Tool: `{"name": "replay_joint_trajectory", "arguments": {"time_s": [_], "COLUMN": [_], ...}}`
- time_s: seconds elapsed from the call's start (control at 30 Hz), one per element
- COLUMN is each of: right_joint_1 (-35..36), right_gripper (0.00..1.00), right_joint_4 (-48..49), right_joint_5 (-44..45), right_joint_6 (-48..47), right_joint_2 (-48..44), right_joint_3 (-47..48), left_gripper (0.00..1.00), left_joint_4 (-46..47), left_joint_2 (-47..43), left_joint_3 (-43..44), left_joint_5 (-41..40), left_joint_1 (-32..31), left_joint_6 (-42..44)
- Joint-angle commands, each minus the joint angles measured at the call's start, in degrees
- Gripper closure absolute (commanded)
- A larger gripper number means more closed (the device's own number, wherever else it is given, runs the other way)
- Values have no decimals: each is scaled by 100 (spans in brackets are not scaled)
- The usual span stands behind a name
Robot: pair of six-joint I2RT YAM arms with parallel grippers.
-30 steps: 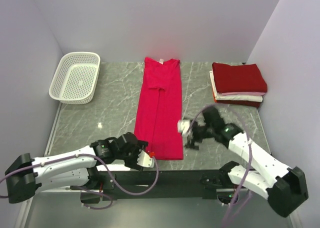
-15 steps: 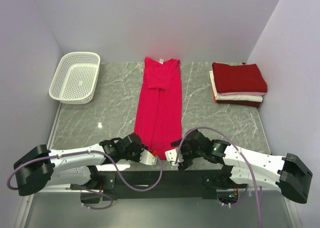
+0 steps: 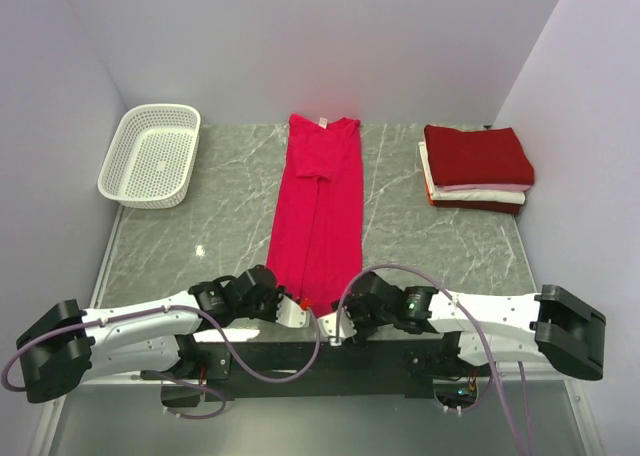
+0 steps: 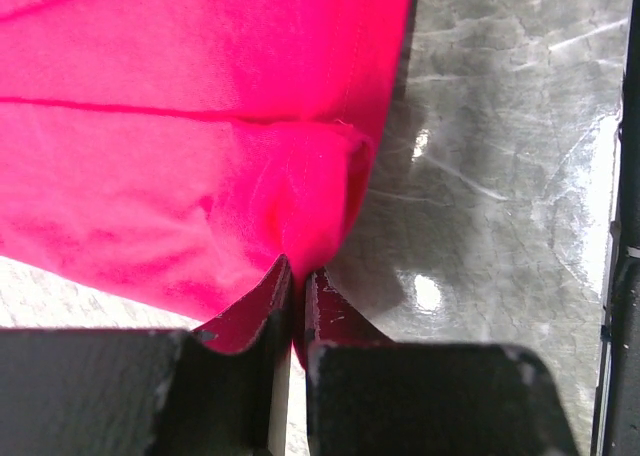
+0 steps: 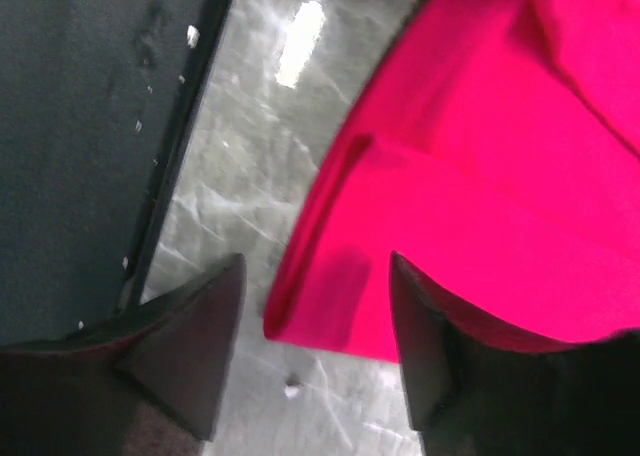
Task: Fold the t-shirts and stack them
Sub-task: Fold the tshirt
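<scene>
The left fingers [image 4: 255,311] are clamping the pinkish-red t-shirt [image 3: 318,216] by its hem; the right fingers [image 5: 190,346] are gaping astride its corner.

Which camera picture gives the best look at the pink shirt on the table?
The top view: it shows the whole pink shirt, folded narrow. The left wrist view shows only one near corner, pinched in the shut left claw. The right wrist view shows the other corner inside the open right claw.

The left arm [image 3: 140,322] and right arm [image 3: 490,308] lie low, wrists turned inward. The left gripper [image 4: 297,276] is pinched tight on the red shirt [image 4: 180,156]; the right gripper [image 5: 316,261] is spread wide.
</scene>
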Motion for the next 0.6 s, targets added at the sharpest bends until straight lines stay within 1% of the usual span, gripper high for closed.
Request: {"name": "replay_joint_trajectory", "arguments": {"time_s": [0.0, 0.03, 0.1, 0.13, 0.2, 0.23, 0.3, 0.33, 0.37, 0.5, 0.57], "right_joint_1": [193, 220, 237, 246, 246, 246, 246, 238, 237, -25, -376], "right_gripper": [37, 44, 50, 57, 66, 73, 80, 95, 100, 100, 100], "right_joint_4": [226, 226, 253, 244, 227, 200, 147, 147, 173, 86, 7], "right_joint_5": [625, 714, 933, 995, 1075, 1145, 1180, 1207, 1207, 909, 620], "right_joint_6": [182, 218, 244, 236, 209, 192, 209, 218, 244, 489, 595], "right_joint_2": [345, 485, 601, 662, 689, 672, 619, 523, 461, 66, -75], "right_joint_3": [169, 213, 266, 266, 257, 257, 266, 257, 248, 440, 555], "left_gripper": [94, 94, 94, 95, 96, 98, 99, 99, 100, 100, 100], "left_joint_4": [86, 86, 78, 69, 60, 43, 25, 25, 8, -63, -72], "left_joint_2": [-170, -170, -197, -205, -249, -258, -302, -302, -328, -460, -530], "left_joint_3": [-11, -11, -3, -3, -3, -3, 6, 15, 32, 111, 208], "left_joint_5": [109, 135, 171, 171, 180, 171, 154, 162, 153, 145, 232], "left_joint_1": [25, 25, 25, 25, 25, 25, 25, 33, 42, 130, 279], "left_joint_6": [37, 37, 37, 46, 46, 46, 54, 46, 46, 46, 54]}}
